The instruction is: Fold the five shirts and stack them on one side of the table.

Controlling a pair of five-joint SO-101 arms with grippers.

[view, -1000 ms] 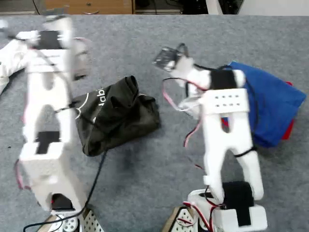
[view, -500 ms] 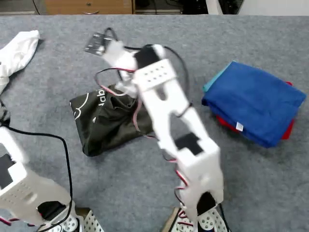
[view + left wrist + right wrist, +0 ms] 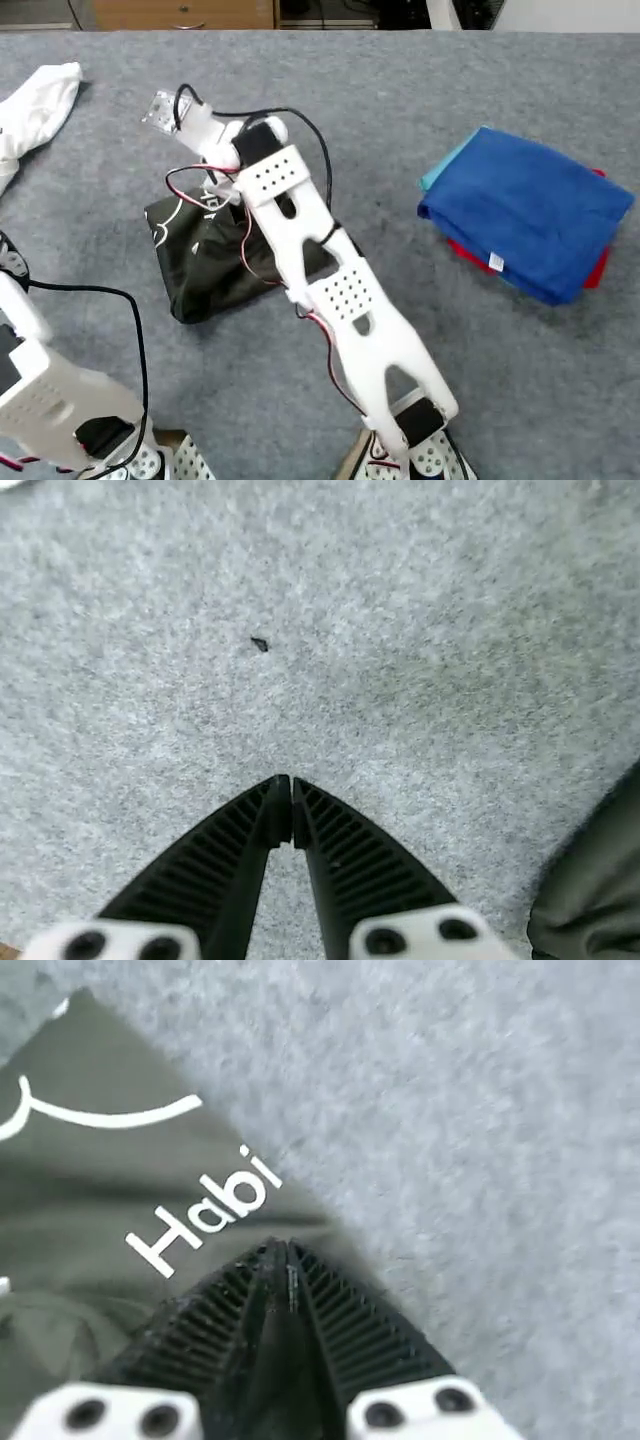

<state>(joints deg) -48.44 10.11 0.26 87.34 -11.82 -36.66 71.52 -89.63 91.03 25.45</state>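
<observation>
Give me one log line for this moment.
left gripper: shut, over table | right gripper: shut, over black shirt edge | folded stack: blue on top

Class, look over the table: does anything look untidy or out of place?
Yes. The black shirt lies crumpled and unfolded, apart from the neat blue-topped stack; a white shirt sprawls loose too.
</observation>
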